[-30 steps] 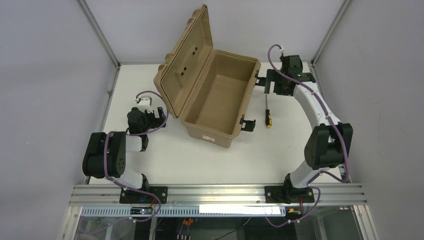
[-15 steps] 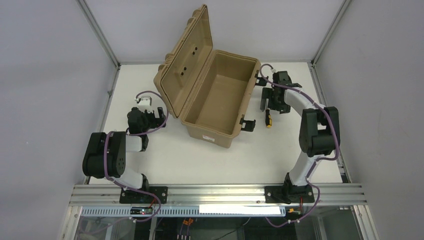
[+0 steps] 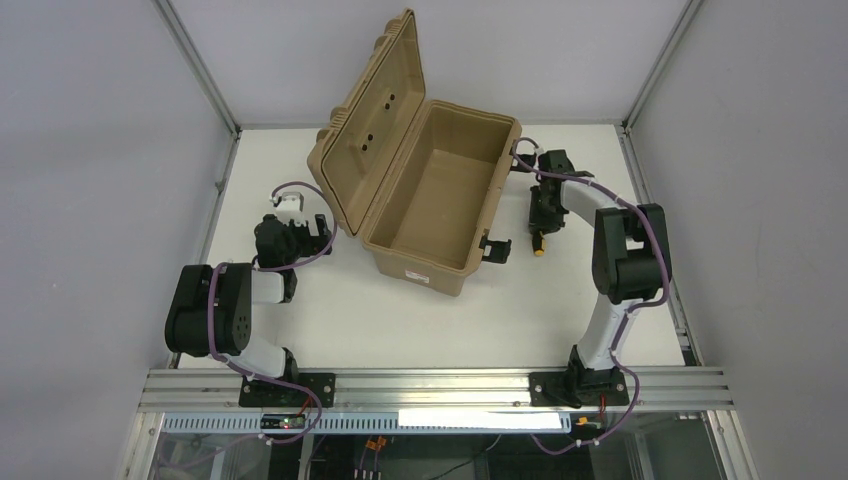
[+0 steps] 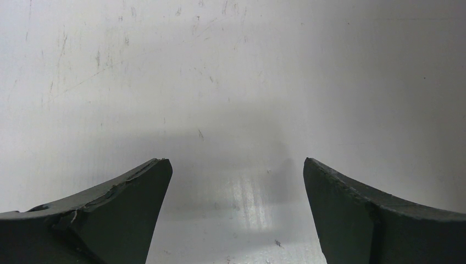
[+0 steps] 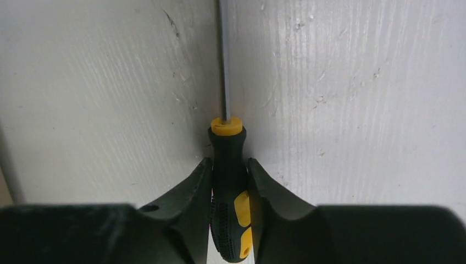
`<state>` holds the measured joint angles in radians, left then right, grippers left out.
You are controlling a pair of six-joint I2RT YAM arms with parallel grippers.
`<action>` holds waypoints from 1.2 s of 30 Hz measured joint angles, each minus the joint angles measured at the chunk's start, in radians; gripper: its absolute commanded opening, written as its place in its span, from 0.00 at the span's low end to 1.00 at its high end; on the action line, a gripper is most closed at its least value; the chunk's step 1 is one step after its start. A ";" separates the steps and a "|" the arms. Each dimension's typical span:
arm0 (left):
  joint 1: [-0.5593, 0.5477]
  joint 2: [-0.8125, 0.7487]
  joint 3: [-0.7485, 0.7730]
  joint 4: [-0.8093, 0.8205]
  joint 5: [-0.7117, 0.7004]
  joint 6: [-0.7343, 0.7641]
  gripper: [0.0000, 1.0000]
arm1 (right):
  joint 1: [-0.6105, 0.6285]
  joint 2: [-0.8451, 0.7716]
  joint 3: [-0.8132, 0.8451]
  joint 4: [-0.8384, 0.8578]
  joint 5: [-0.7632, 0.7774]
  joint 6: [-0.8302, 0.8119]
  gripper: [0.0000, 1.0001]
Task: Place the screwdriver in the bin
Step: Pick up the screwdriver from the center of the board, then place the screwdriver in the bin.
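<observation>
Black-and-white arms (image 3: 603, 338), seemingly purple cables (image 3: 662, 250)

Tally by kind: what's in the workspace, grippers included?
screwdriver: 1
bin: 1
grippers: 2 (left gripper, right gripper)
Total: 4

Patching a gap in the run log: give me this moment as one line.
phase: grasp | right gripper: shut on screwdriver handle | screwdriver: on table, beside bin, outside it | bin: open | left gripper: open
</observation>
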<state>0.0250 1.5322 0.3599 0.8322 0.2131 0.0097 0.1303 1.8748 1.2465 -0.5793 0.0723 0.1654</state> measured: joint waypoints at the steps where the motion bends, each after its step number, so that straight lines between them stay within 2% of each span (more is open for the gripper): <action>1: 0.000 0.000 0.000 0.000 0.000 0.000 0.99 | 0.002 0.000 0.000 -0.001 0.000 0.000 0.23; 5: 0.000 0.000 0.000 0.000 0.000 0.000 0.99 | 0.004 -0.008 0.000 -0.008 0.002 -0.001 0.14; 13: 0.000 0.000 0.000 0.000 0.000 0.000 0.99 | 0.005 -0.130 0.038 -0.102 0.040 0.002 0.10; 20: 0.000 0.000 0.000 0.000 0.000 0.000 0.99 | 0.005 -0.195 0.205 -0.187 0.107 0.011 0.09; 36: 0.000 0.000 0.000 0.000 0.000 0.000 0.99 | 0.005 -0.196 0.700 -0.406 0.194 0.014 0.09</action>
<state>0.0250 1.5322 0.3599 0.8322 0.2131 0.0101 0.1352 1.6787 1.9465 -0.9852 0.2661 0.1791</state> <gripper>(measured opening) 0.992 0.283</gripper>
